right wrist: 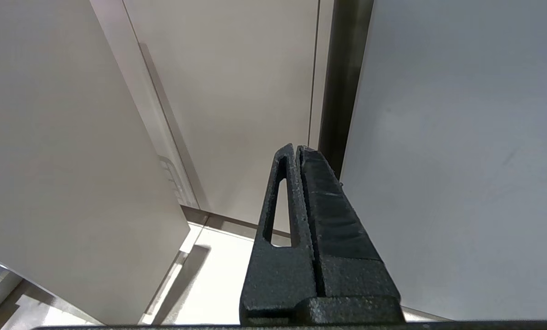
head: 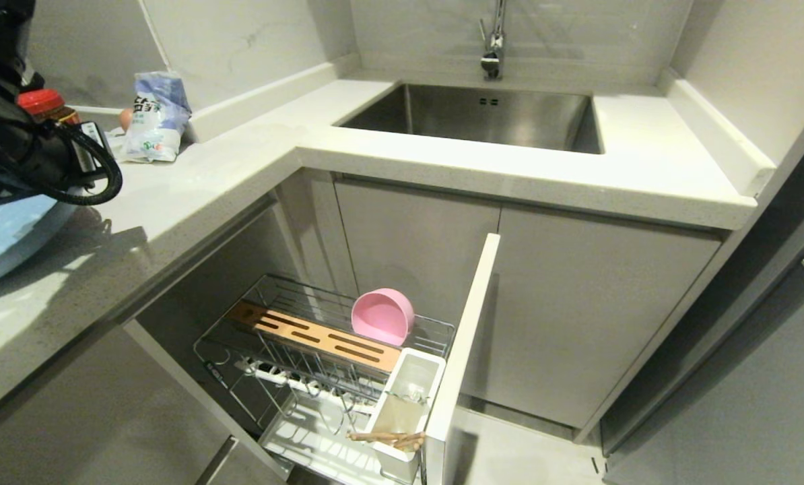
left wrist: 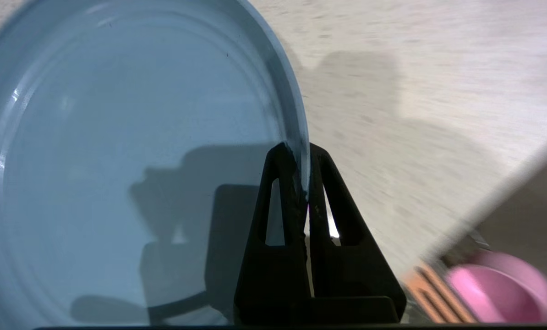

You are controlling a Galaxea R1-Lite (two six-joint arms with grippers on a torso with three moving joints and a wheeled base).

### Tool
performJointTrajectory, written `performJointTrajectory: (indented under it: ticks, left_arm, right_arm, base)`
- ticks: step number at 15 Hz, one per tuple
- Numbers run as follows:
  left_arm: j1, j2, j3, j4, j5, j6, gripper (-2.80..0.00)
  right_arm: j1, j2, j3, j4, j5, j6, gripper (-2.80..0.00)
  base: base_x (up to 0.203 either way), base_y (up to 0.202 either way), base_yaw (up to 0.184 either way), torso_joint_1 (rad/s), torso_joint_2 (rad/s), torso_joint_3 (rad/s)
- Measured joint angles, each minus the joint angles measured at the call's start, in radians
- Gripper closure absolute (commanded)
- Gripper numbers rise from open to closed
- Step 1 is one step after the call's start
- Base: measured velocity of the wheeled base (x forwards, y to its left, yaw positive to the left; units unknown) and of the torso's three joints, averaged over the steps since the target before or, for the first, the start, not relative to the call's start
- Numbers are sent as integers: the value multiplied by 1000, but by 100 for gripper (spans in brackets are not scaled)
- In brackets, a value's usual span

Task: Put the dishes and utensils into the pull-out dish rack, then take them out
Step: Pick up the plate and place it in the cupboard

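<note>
Left tool (left wrist: 302, 151) pinches the plate (left wrist: 117, 160) rim over the bench (head: 193, 195); plate mostly cut off. Right tool (right wrist: 298, 149) pressed together.

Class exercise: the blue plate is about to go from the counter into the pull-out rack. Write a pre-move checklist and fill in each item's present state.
1. Left pincer shut on light-blue plate rim: ok.
2. Pull-out dish rack open: ok.
3. Plate slots behind the wooden strip free: cannot tell.
4. Pink bowl sitting at the rack's back corner, clear of the strip: ok.
5. Chopsticks stowed in white utensil cup: no, lying across its top.
6. Right pincer shut, parked by the cabinets: ok.
</note>
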Motion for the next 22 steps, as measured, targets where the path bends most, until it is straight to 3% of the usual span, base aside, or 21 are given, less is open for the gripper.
performJointTrajectory:
  ticks: [5,9,14,18,22]
  left_arm:
    - [-210,-183,7,-16,-8,-102,0]
    - [-431,-282,10,-121,-12,-247,0]
    - [-642,-285,8,-297,-7,-446,0]
    - [-700,-242,86,-329,15,-655,0]
    - [-683,-213,350,-459,109,-756,0]
  right_arm:
    - [0,0,0,0,0,0,0]
    - [0,0,0,0,0,0,0]
    - [0,0,0,0,0,0,0]
    - [0,0,0,0,0,0,0]
    - [0,0,0,0,0,0,0]
  base:
    - [0,0,0,0,0,0]
    - [0,0,0,0,0,0]
    - [0,0,0,0,0,0]
    - [0,0,0,0,0,0]
    - [0,0,0,0,0,0]
